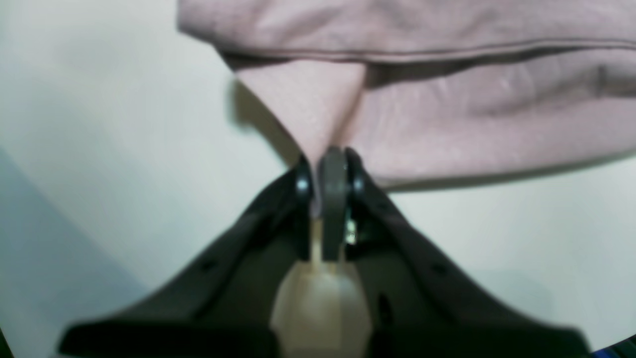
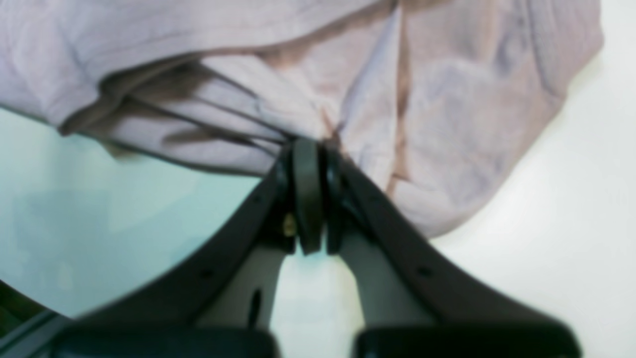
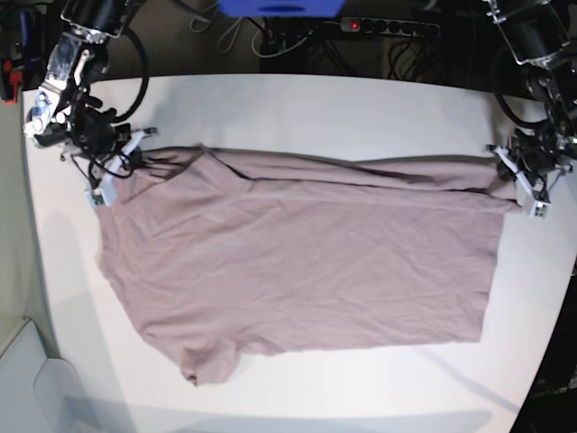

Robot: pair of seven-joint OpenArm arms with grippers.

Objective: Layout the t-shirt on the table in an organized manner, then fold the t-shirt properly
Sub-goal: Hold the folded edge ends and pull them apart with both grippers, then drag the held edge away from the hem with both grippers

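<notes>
The mauve-brown t-shirt (image 3: 306,262) lies spread across the white table (image 3: 361,108), its hem toward the right of the base view and a sleeve at the near left. My left gripper (image 1: 330,154) is shut on a pointed corner of the t-shirt (image 1: 447,114); in the base view it (image 3: 516,185) holds the far right corner. My right gripper (image 2: 313,144) is shut on a bunch of gathered t-shirt folds (image 2: 248,119), and the base view shows it (image 3: 126,161) at the shirt's far left corner. A strip of fabric is folded over along the far edge.
A power strip with cables (image 3: 379,27) and a blue object (image 3: 279,7) lie beyond the table's far edge. The table's left edge runs close to my right arm (image 3: 77,81). Bare tabletop shows behind and in front of the shirt.
</notes>
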